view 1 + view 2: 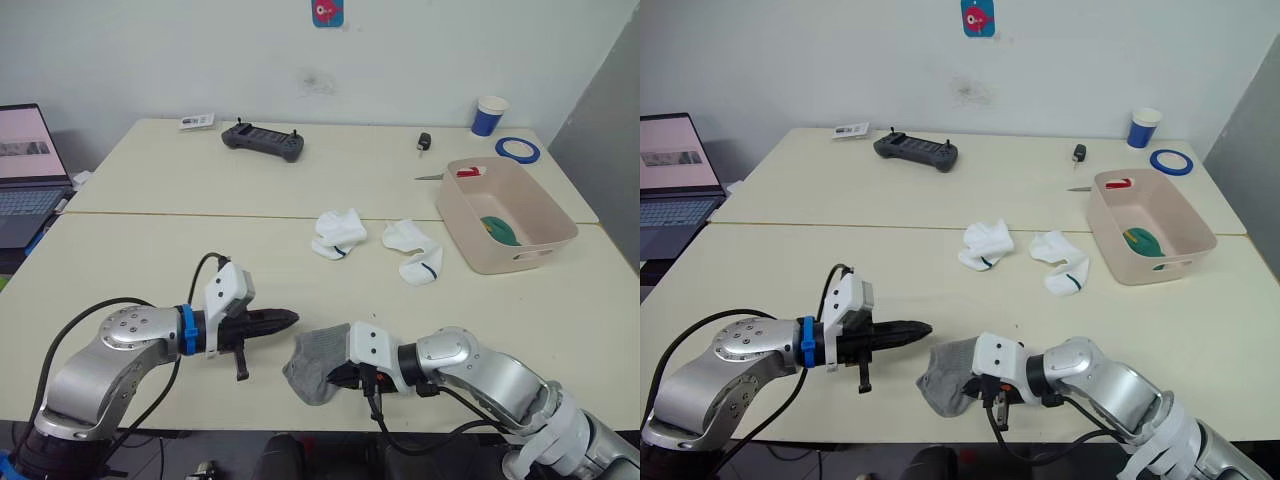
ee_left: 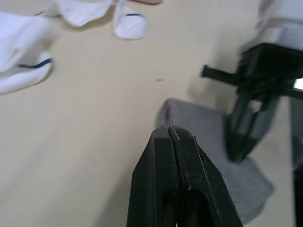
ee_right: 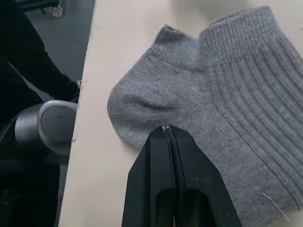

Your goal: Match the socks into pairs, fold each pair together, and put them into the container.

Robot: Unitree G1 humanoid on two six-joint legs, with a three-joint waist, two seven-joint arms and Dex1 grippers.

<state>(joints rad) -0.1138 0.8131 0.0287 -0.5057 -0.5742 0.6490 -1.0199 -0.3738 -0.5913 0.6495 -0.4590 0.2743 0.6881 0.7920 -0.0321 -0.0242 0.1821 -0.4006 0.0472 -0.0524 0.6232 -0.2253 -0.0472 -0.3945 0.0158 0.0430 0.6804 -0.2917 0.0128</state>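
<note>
— What lies nearest on the worktop point(image 1: 150, 250)?

— A grey sock point(image 1: 312, 362) at the front edge, at about six o'clock, lying wholly on the worktop. The right pincer point(image 1: 335, 376) is over it, its two black fingers point(image 3: 170, 156) pressed together with nothing between them; their tip sits above the grey knit (whether it touches the fabric cannot be told).

— And the other arm?

— The left pincer point(image 1: 290, 319) points toward three o'clock, just beside the grey sock on its nine o'clock side. Its fingers point(image 2: 173, 156) are together too, holding nothing, and the tip is near the sock's edge.

— Further in?

— Two white socks with dark-blue marks lie near the middle of the worktop. One white sock point(image 1: 337, 233) is crumpled at about twelve o'clock from the grey one; the second white sock point(image 1: 414, 250) lies just beside it toward three o'clock, apart from it.

— Where is the container?

— The pale pink container point(image 1: 500, 250) stands at about two o'clock, near the right edge, with its handle cutout facing the front. Something green point(image 1: 500, 229) lies in its bottom (a green sock by the look of it), and a small red item point(image 1: 468, 172) rests at its far rim.

— At the far end?

— A black handheld controller point(image 1: 263, 141) at eleven o'clock, a small card point(image 1: 196, 121) beyond it, a dark key fob point(image 1: 424, 142), a blue-and-white cup point(image 1: 490, 115) and a blue tape roll point(image 1: 518, 150) at one o'clock. A laptop point(image 1: 28, 170) stands open off the worktop at ten o'clock.
</note>
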